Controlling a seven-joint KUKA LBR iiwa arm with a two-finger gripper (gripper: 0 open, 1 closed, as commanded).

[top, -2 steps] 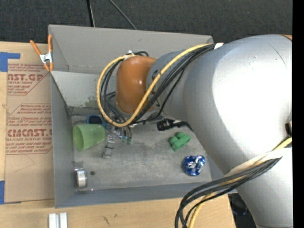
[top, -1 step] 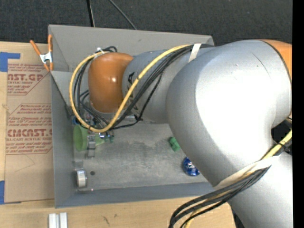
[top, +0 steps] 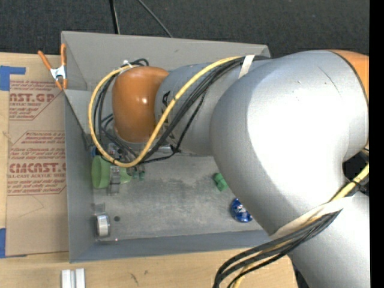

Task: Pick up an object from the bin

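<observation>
Claw sits low at the left side of the bin, under the orange cover on the arm's wrist, with yellow and black cables looped around it. The cover and cables hide most of it, so whether it is open or closed cannot be told, nor whether it has hold of anything. A green lump lies just beside the claw on its left, close against the bin's left wall; whether the two touch cannot be made out. A smaller green bit shows just to the claw's right. Below the claw, near the front left corner, lies a silver cylinder, apart from the lump. Well away to the right on the grey floor lie a small green block and, nearer the front, a blue wrapper, both close to the edge of the arm, which covers the bin's right half.
</observation>
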